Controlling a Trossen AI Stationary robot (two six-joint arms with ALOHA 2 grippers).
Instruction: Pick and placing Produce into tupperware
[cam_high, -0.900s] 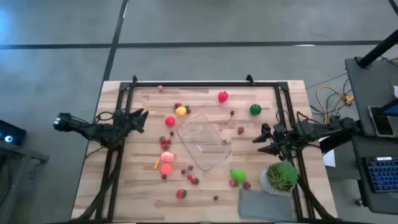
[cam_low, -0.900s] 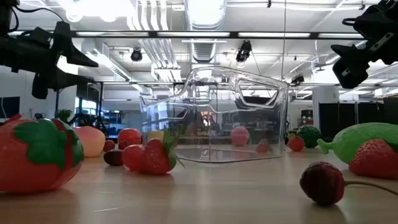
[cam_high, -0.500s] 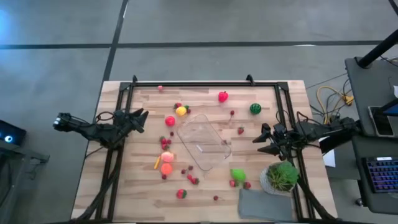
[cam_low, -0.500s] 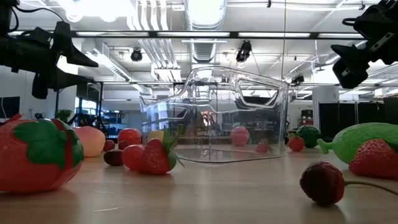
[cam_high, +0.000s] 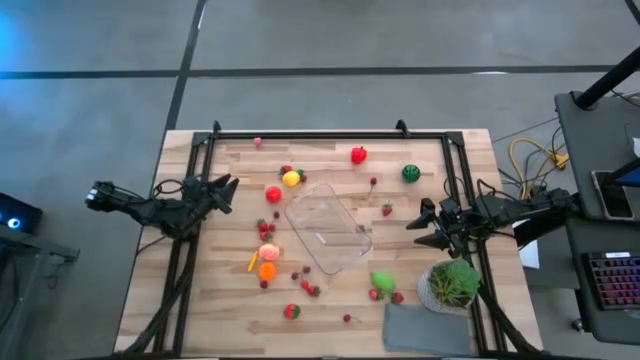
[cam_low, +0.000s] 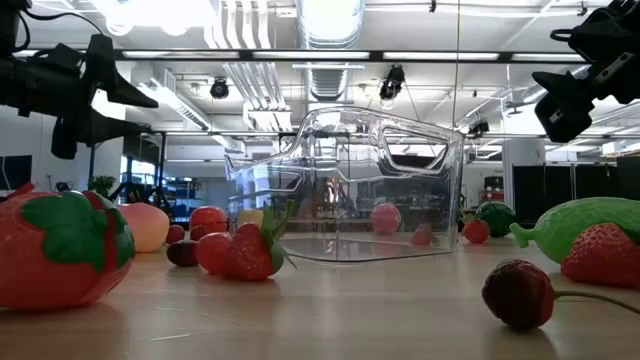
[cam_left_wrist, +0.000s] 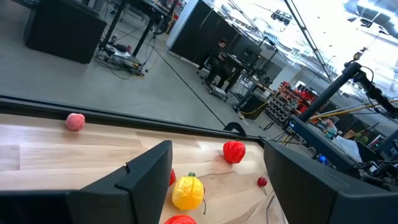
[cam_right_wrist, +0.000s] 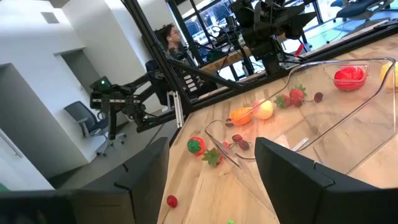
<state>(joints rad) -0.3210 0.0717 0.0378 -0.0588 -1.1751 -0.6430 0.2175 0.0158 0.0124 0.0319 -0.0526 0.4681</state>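
The clear tupperware (cam_high: 330, 228) stands slantwise on its base at the middle of the wooden table, also seen in the low view (cam_low: 345, 190). Produce lies scattered around it: a yellow fruit (cam_high: 291, 178), a red one (cam_high: 358, 155), a round green one (cam_high: 410, 174), a peach and an orange piece (cam_high: 267, 262), a green vegetable (cam_high: 382, 281), a strawberry (cam_high: 291, 311). My left gripper (cam_high: 228, 195) hovers open above the table's left side. My right gripper (cam_high: 415, 226) hovers open to the right of the tub. Nothing is between either pair of fingers (cam_left_wrist: 217, 186) (cam_right_wrist: 214, 180).
A potted green plant (cam_high: 453, 284) and a flat grey cloth (cam_high: 425, 328) sit at the near right corner. A black frame rail (cam_high: 330, 134) runs along the far edge and down both sides. Small berries lie near the tub's left and near corner.
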